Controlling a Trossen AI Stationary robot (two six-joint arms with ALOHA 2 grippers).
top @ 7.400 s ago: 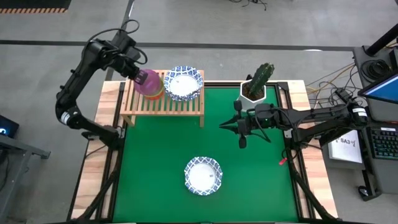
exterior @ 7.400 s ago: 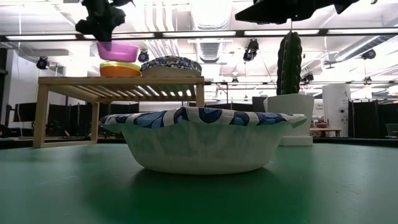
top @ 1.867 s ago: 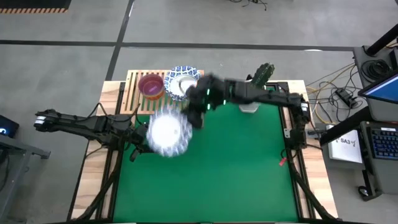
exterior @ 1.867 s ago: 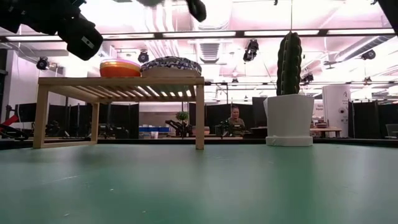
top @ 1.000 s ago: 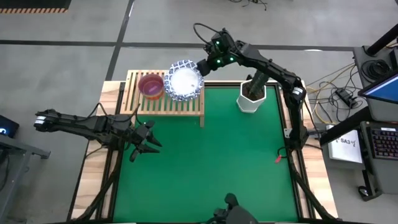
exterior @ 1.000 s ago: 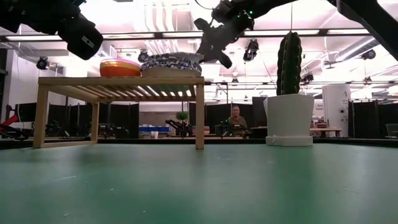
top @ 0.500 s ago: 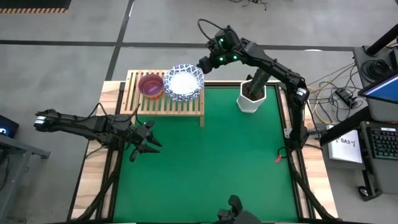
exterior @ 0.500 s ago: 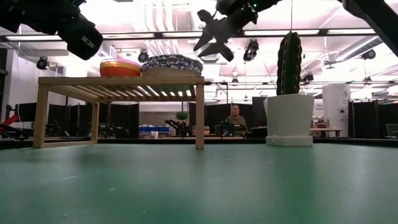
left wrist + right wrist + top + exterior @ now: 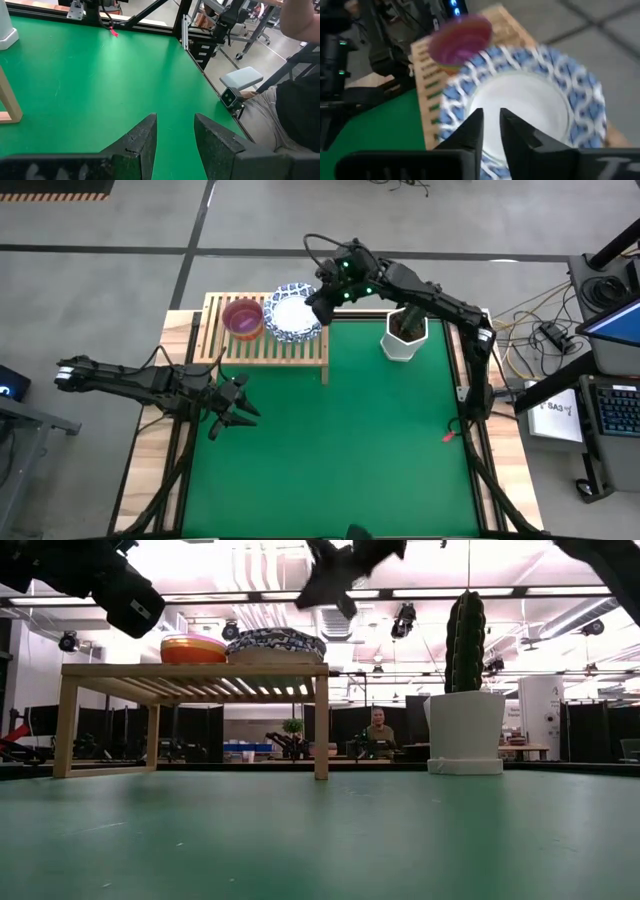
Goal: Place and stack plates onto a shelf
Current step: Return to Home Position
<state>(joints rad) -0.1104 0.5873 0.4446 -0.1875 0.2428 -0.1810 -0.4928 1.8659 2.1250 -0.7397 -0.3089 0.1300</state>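
Observation:
The shelf (image 9: 265, 342) (image 9: 195, 671) stands at the table's far left. On its right part rests a stack of blue-and-white rimmed plates (image 9: 291, 316) (image 9: 277, 642) (image 9: 520, 95), and beside them a stack of coloured dishes with a purple one on top (image 9: 243, 318) (image 9: 193, 648). My right gripper (image 9: 318, 298) (image 9: 335, 580) (image 9: 491, 125) hangs above the plates' right side, clear of them, with a narrow gap between its fingers and nothing in it. My left gripper (image 9: 230, 402) (image 9: 175, 135) waits open near the table's left edge.
A white pot with a cactus (image 9: 405, 330) (image 9: 465, 720) stands right of the shelf at the far edge. A small red thing (image 9: 452, 438) lies at the table's right edge. The green table (image 9: 340, 440) lies bare in front of the shelf. A person (image 9: 378, 730) sits beyond the table.
My right gripper has let go of the blue-rimmed plate, which now lies on the stack on the shelf. It opened wide, then narrowed its gap again, rose, rolled, and moved over the plates toward the table's left.

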